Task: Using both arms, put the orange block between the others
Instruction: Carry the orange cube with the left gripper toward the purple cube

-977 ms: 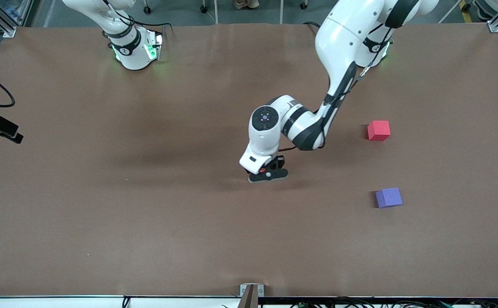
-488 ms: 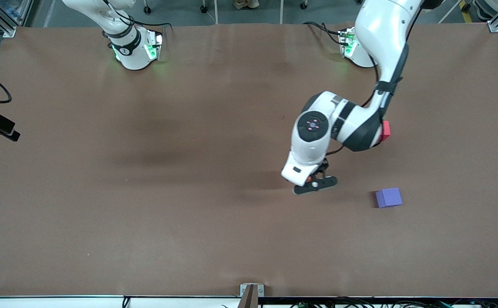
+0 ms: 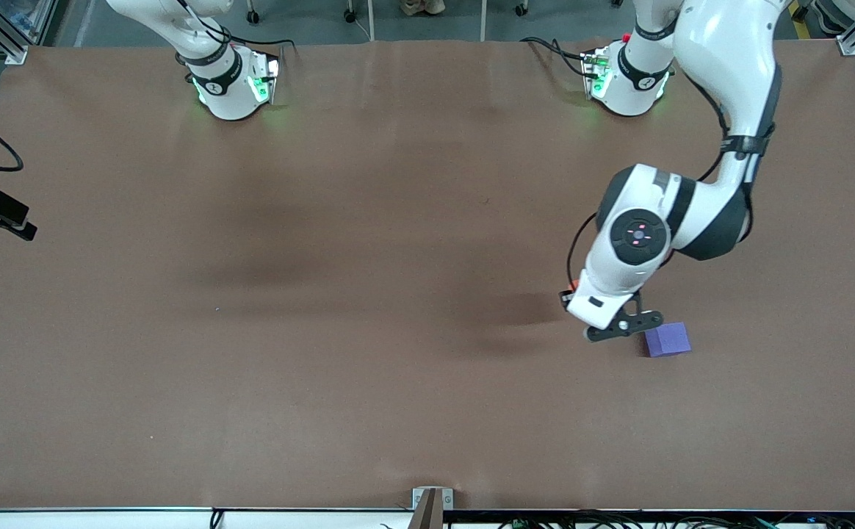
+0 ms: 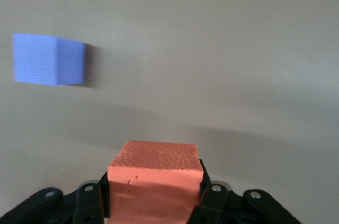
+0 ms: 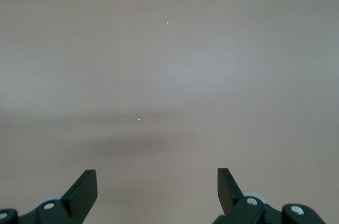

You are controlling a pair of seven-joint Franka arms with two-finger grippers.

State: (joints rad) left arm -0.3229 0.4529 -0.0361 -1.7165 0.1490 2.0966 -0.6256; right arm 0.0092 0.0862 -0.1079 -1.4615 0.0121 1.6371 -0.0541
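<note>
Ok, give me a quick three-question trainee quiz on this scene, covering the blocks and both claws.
1. True or false: the left claw is shut on the orange block.
2. Which block shows uncovered on the table in the front view? A) purple-blue block B) pinkish-red C) green
3. Fill in: the right claw is ____, with nothing between its fingers.

Key:
1. True.
2. A, the purple-blue block, close beside the left claw.
3. Open.

Probably lab: bench-mounted robot arms (image 3: pixel 699 147)
</note>
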